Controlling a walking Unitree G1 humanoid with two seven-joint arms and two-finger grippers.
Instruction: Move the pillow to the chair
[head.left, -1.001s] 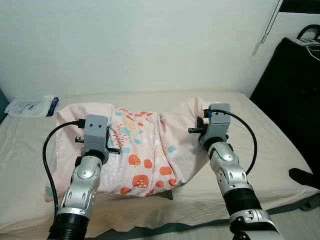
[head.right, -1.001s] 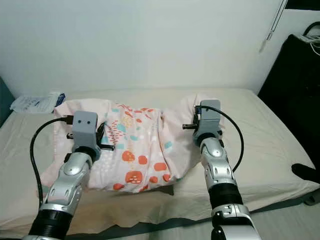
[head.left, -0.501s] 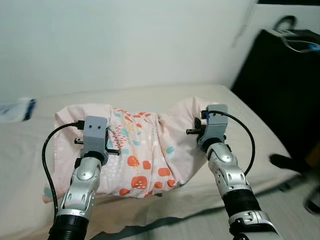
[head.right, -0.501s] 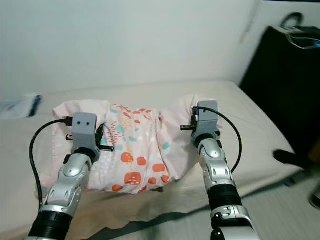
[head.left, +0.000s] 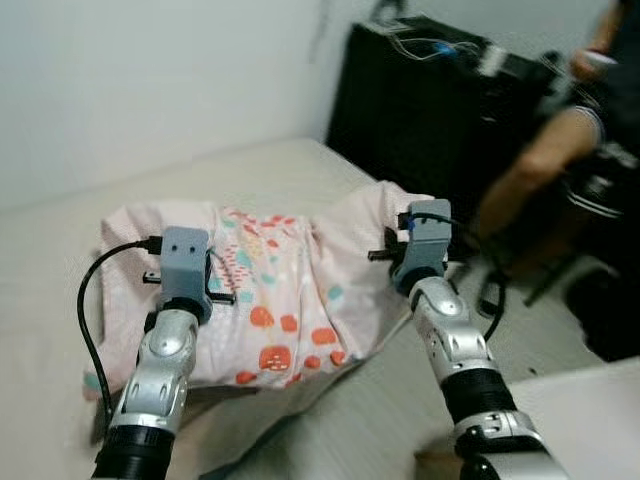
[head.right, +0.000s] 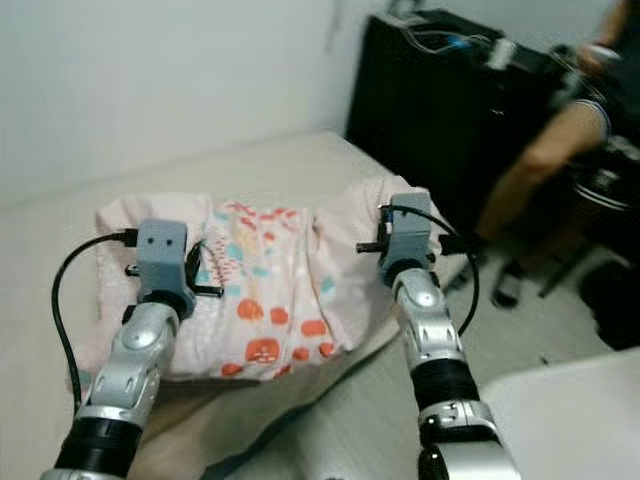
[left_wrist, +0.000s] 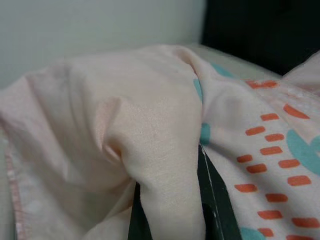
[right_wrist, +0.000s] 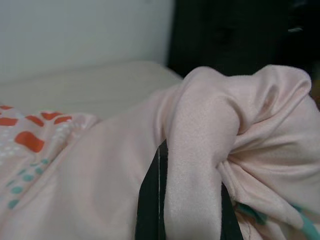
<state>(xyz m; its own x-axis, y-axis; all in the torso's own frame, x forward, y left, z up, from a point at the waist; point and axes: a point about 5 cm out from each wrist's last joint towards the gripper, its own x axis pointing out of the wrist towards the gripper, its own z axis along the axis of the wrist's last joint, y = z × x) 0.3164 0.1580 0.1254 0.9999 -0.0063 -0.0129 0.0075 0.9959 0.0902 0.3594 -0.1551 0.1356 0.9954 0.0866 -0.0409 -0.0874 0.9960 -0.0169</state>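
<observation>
Pink patterned pillow (head.left: 270, 290), pinched at either end by left gripper (left_wrist: 170, 200) and right gripper (right_wrist: 185, 200), each clenched on a fold, held above bed (head.left: 250, 170); pickup apparently done, carry to chair and placing remain.

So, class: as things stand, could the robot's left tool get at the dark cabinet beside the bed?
Probably not. The left tool is shut on a fold of the pillow, so it is busy, and the dark cabinet stands off on the robot's right, beyond the right tool, which also grips the pillow.
</observation>
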